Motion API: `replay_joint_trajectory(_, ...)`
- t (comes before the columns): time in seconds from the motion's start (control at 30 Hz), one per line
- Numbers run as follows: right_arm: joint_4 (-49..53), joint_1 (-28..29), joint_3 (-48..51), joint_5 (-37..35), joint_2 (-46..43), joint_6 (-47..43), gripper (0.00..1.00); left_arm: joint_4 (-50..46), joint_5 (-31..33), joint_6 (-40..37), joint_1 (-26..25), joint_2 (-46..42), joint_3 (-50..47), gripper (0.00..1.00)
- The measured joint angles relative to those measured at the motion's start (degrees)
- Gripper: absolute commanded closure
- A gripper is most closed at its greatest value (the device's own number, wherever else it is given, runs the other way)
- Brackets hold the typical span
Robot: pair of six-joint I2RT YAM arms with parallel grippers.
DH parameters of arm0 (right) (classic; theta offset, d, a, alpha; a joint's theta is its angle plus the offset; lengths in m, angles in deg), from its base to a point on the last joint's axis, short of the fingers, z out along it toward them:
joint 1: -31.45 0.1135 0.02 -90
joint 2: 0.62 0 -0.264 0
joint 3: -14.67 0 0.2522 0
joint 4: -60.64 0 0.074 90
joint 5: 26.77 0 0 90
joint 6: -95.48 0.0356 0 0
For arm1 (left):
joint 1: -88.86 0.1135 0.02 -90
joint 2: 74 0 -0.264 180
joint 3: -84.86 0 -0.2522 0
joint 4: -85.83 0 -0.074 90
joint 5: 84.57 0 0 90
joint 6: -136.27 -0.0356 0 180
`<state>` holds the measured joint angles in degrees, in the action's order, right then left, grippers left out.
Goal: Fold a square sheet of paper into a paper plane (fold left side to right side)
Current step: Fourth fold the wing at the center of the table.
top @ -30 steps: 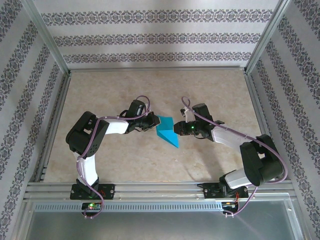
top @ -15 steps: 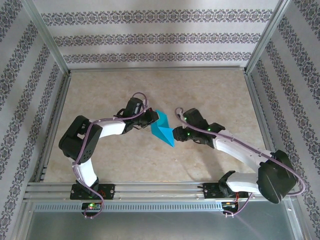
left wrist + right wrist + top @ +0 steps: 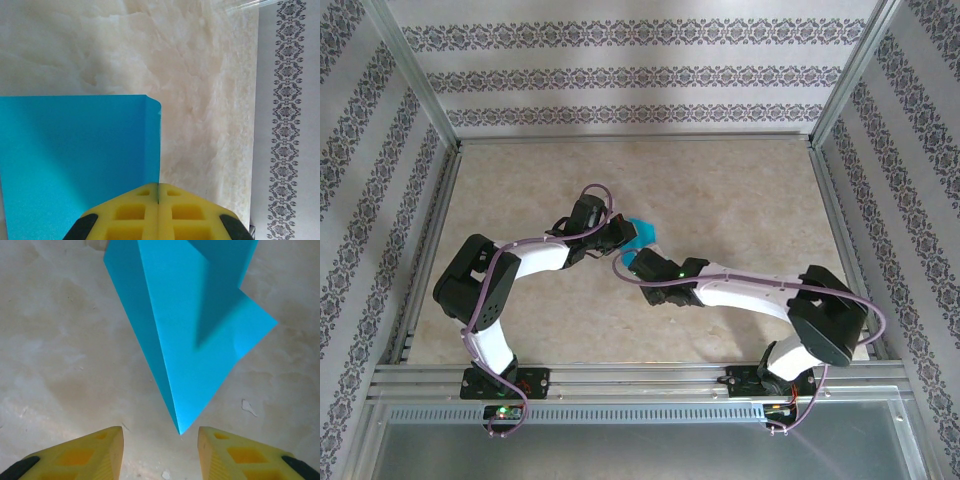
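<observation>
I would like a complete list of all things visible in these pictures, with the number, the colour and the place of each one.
sheet of paper: one, teal-blue, folded to a point, mid-table between the two grippers
table: one, beige marbled, under everything
walls: three, white with grey patterned stripes, at the far, left and right sides
metal frame: one, silver, around the table, with rails at the near edge
cables: two, purple, one along each arm
left arm: one, white and black, reaching in from the near left
right arm: one, white and black, reaching in from the near right
left gripper: one, yellow fingers, shut on the paper's edge
right gripper: one, yellow fingers, open, just short of the paper's point
</observation>
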<state>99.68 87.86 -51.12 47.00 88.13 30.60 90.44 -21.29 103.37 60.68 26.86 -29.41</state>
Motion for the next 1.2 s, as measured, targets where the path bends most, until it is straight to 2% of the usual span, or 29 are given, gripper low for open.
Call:
replay_joint_trajectory(0.5,-2.2,0.1,-4.7,-5.4,9.2,-1.1,0.65,-0.2,0.0,0.0,0.0,0.0,0.0,0.99)
replay_joint_trajectory(1.2,-3.8,0.1,-4.7,-9.3,11.5,-1.1,0.80,-0.8,0.3,0.0,0.0,0.0,-0.8,0.99)
